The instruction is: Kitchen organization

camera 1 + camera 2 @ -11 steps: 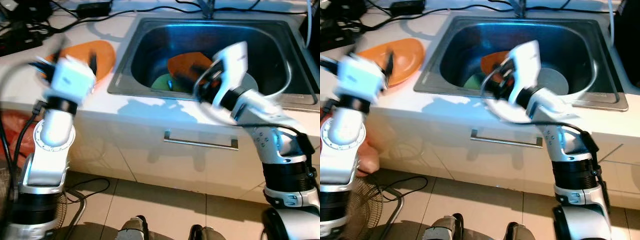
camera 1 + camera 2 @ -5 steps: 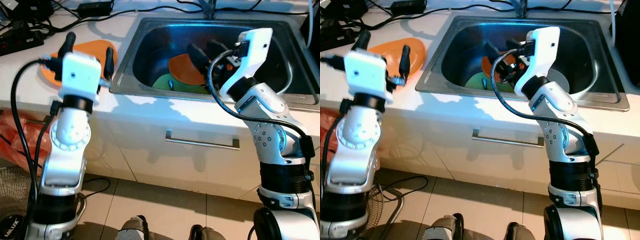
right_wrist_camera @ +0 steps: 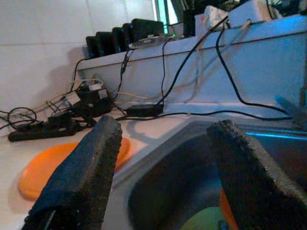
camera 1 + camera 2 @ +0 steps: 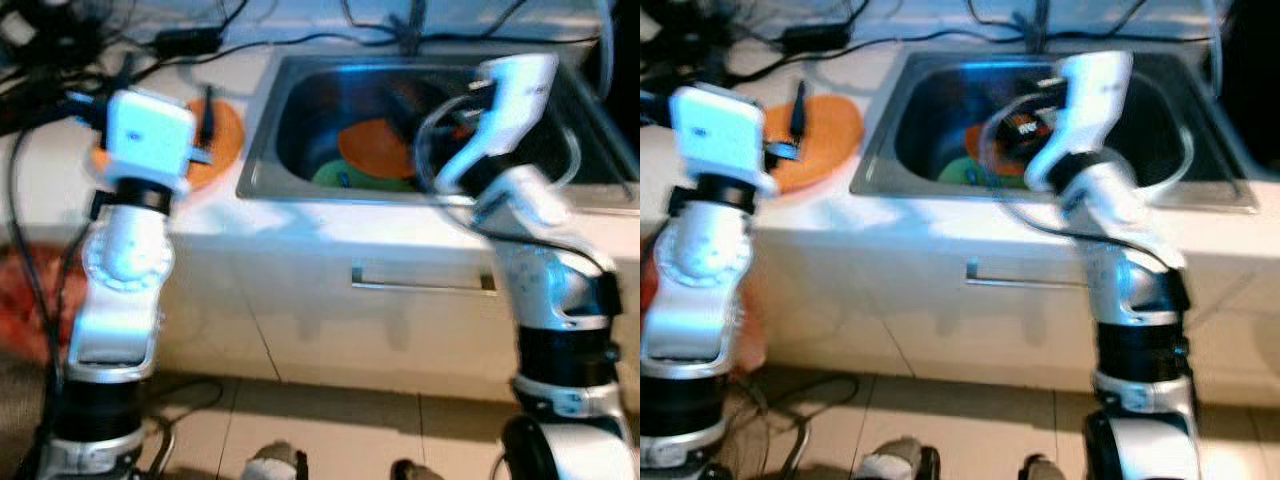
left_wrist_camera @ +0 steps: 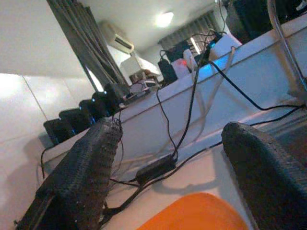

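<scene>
Largest, a white countertop [image 4: 330, 215] across the blurred scene, with a cabinet drawer and its metal handle [image 4: 420, 285] below

Set into the counter, a steel sink [image 4: 300, 120]; inside, an orange plate [image 4: 375, 145] leaning over a green plate [image 4: 340, 178], both toward the basin's left half

On the counter just left of the sink, a second orange plate [image 4: 225, 135], lying flat, partly behind the left arm's white wrist block

Left gripper [image 5: 177, 182] raised above that counter plate, black fingers [image 5: 81, 172] spread wide, nothing between them, orange rim visible below the gap

Right gripper [image 3: 163, 177] held over the sink's near-left part, fingers [image 3: 81, 177] likewise parted and empty, with basin, green plate and orange plate edge seen between them

Behind, along the back of the counter, tangled black cables and a power adapter [image 4: 185, 40]; further left, a power strip [image 3: 41, 132]; faucet base [image 4: 410, 35] at the sink's rear

Beneath all, tiled floor [image 4: 330, 430]
</scene>
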